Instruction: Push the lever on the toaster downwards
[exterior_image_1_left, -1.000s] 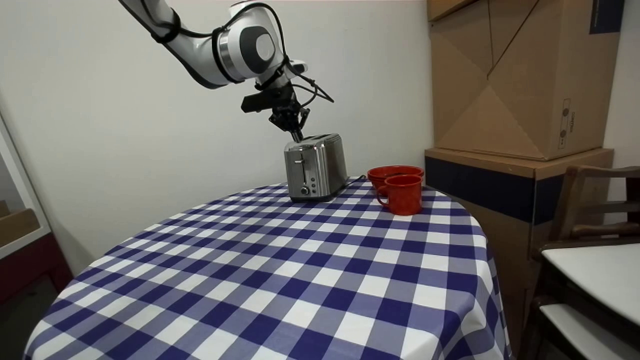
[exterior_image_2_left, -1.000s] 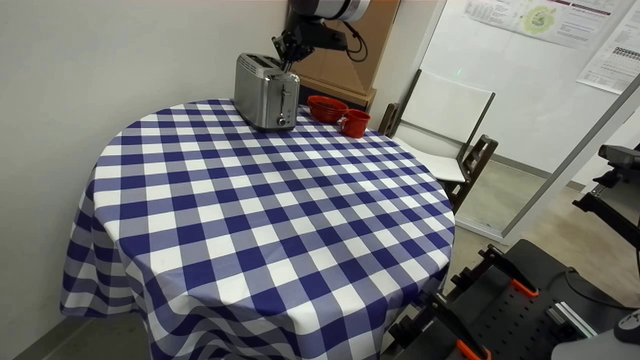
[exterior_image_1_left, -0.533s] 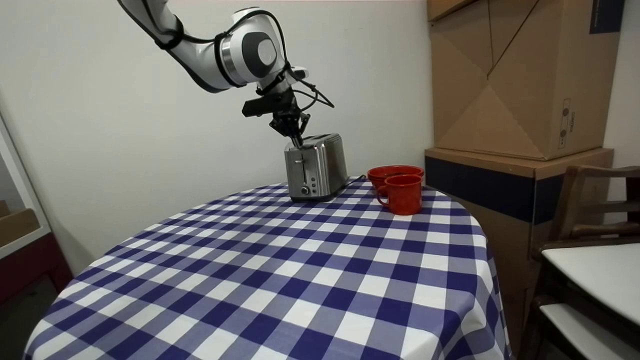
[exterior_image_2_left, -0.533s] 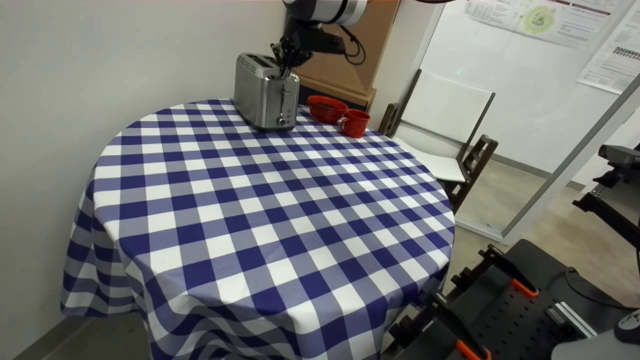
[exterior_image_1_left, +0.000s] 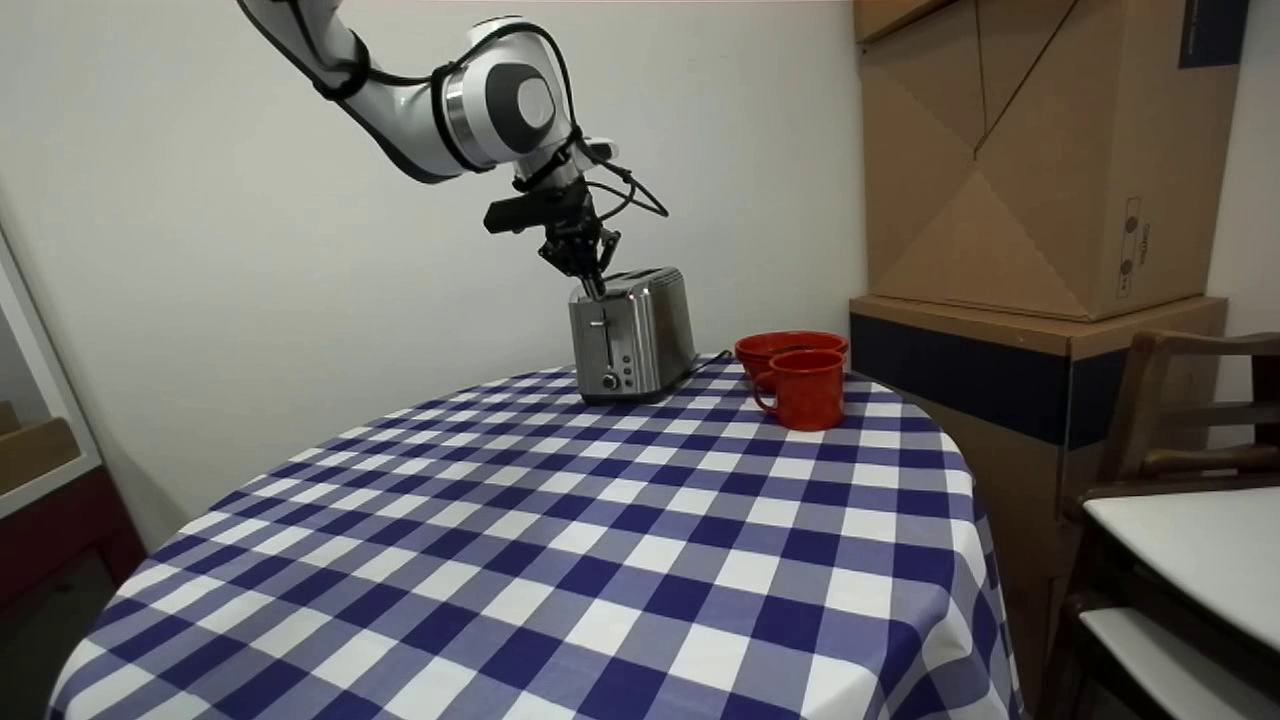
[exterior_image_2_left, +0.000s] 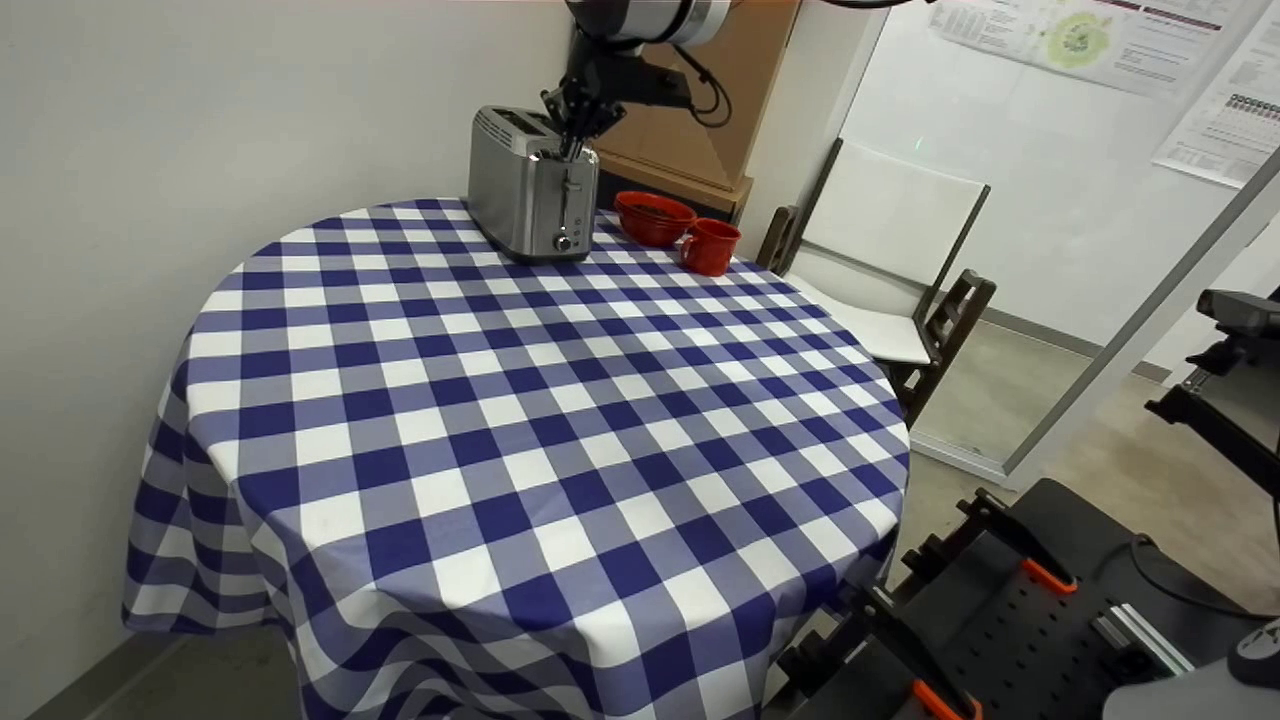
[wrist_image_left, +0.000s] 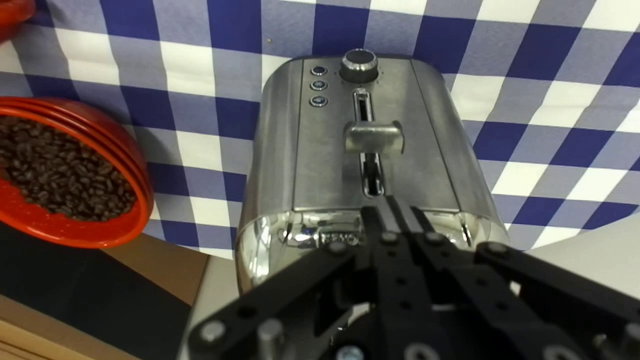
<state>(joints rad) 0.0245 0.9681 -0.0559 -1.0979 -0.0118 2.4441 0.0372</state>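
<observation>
Fingers (wrist_image_left: 386, 216) tog., abv lever (wrist_image_left: 374, 138) on toaster (wrist_image_left: 327, 175)

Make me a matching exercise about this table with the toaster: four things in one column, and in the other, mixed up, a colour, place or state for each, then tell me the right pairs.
Things
1. Lever
2. Bowl
3. Tablecloth
4. Gripper

Descriptions
A. Blue and white checks
B. Shut, above the lever
C. Holding dark beans
D. Near the top of its slot

Right pairs: 1-D, 2-C, 3-A, 4-B
</observation>
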